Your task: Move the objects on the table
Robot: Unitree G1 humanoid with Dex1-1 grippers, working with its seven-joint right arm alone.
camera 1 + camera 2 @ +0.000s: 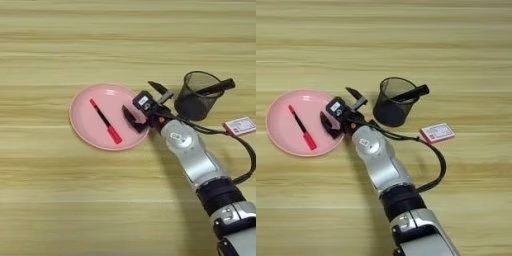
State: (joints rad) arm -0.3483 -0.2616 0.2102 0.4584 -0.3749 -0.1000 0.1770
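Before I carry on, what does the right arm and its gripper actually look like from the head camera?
The right arm is a rounded silver forearm shell with a black band near the elbow. The gripper is black with two black fingers and a small white label on its body. A black cable loops along the outside of the arm.

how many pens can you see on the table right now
2. The red-capped pen lies on the pink plate. The black pen leans in the black mesh cup, its end sticking out over the rim. The cup could hide more.
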